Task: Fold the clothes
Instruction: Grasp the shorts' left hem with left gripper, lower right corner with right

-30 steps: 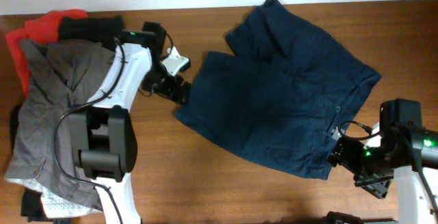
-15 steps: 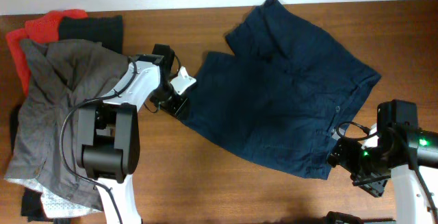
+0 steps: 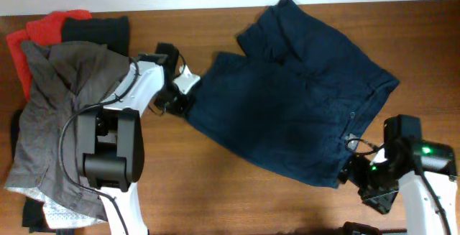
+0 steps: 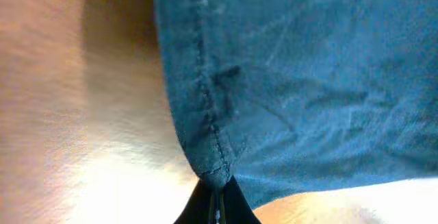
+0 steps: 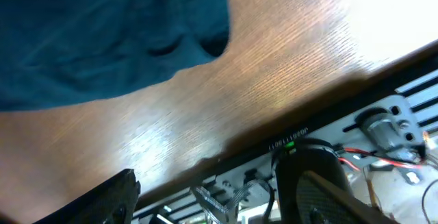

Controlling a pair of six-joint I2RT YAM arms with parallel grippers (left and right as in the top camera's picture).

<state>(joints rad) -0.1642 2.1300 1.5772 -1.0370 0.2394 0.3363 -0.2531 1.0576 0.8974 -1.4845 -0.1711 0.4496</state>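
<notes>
Navy shorts (image 3: 287, 98) hem clenched in left end effector (image 3: 185, 103); right end effector (image 3: 350, 174) released, beside corner.

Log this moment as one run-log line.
task: fold clothes | left gripper: shut on shorts hem | right gripper: open, at waistband corner, nothing held | shorts: spread on table, unfolded

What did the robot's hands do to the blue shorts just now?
The left gripper slid onto the leg hem of the navy shorts and pinched shut on it. The right gripper crept in toward the waistband corner, jaws open, holding nothing. The shorts lie spread flat as before, and the pile of grey, red and black clothes has not moved.
</notes>
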